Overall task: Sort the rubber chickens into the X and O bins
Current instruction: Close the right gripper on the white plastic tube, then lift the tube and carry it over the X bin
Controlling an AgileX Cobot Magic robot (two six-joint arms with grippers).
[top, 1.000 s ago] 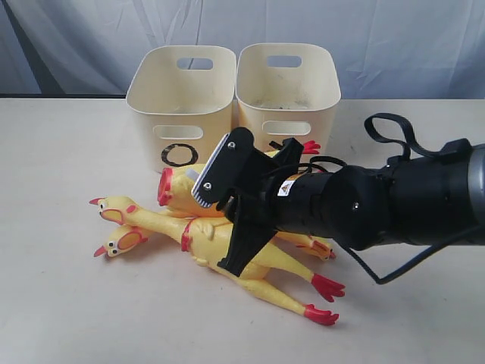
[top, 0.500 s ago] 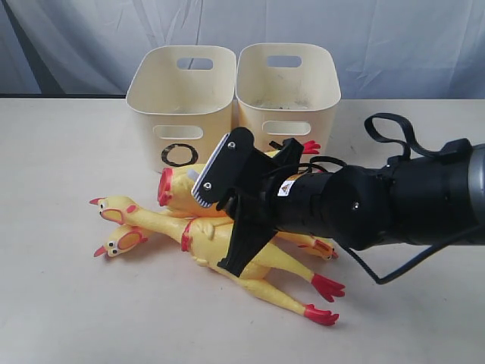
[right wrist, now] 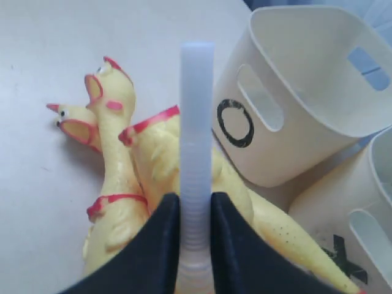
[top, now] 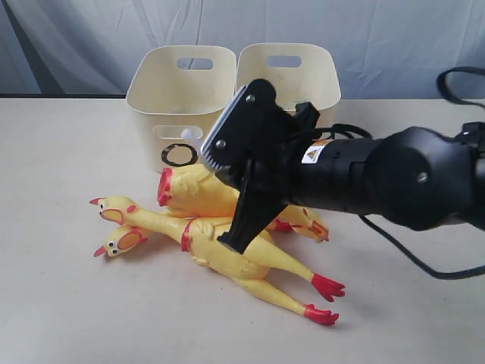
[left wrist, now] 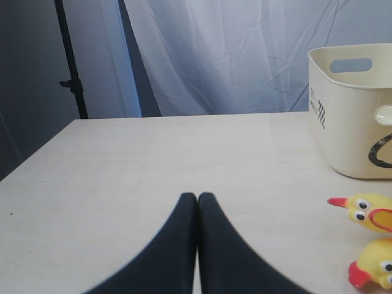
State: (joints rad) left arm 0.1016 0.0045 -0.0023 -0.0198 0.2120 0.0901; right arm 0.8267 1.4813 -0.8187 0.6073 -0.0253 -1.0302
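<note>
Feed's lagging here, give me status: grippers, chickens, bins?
Left gripper shut, holding nothing. Right gripper over the rubber chickens, grip unclear. Chickens piled in front of the bins; none seen in O bin or X bin.

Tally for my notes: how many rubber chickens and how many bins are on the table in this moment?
Rubber chickens: 3 that can be told apart in the overlapping pile
Bins: 2
Total: 5
</note>
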